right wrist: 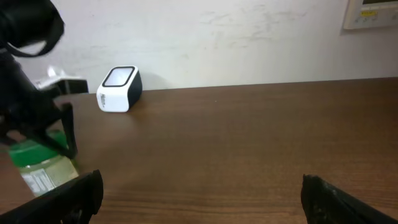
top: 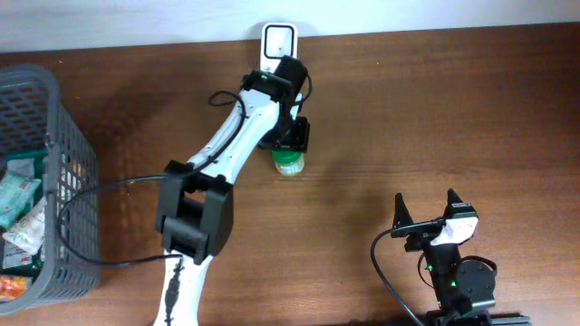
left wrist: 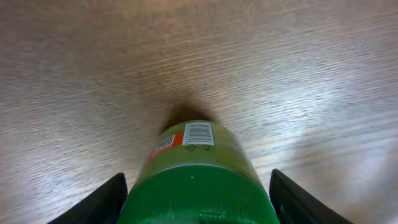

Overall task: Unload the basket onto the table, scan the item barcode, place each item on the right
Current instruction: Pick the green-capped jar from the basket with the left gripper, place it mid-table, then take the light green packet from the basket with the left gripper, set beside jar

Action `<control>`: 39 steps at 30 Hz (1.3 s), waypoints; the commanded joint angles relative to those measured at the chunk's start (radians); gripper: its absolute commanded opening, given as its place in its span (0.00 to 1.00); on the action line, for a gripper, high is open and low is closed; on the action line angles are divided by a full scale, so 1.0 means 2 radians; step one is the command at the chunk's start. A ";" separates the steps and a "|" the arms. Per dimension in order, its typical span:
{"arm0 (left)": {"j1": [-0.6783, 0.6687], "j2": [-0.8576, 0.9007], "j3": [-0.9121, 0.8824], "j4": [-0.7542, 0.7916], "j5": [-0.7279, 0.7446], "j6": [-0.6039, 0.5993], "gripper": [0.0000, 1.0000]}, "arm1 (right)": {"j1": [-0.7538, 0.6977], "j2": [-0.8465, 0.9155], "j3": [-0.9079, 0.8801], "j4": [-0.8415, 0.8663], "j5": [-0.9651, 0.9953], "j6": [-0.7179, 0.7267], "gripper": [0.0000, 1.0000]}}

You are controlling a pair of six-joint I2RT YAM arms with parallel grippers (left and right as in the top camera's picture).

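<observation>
The item is a green bottle with a green cap and a white barcode printed on its label. My left gripper reaches down over it, and its two black fingers press against the sides of the cap. In the right wrist view the bottle is at the far left, under the left arm. The white scanner with a dark face stands at the table's back edge, just beyond the bottle. My right gripper rests open at the front right with nothing in it.
A grey mesh basket holding several packets stands at the left edge. The left arm and its black cable cross the table from the front edge to the scanner. A white wall runs behind the table.
</observation>
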 commanded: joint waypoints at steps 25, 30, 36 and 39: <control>0.579 -0.163 0.172 -0.216 -0.073 -0.096 0.99 | -0.003 -0.003 -0.004 -0.002 -0.001 0.002 0.98; 0.619 -0.163 -0.090 -0.031 -0.052 0.004 0.96 | -0.003 -0.003 -0.004 -0.002 -0.001 0.002 0.98; 0.618 -0.163 -0.156 0.094 -0.150 0.076 0.92 | -0.003 -0.003 -0.004 -0.002 -0.001 0.002 0.98; 0.618 -0.158 -0.161 0.153 -0.143 0.167 0.86 | -0.003 -0.003 -0.004 -0.002 -0.001 0.002 0.98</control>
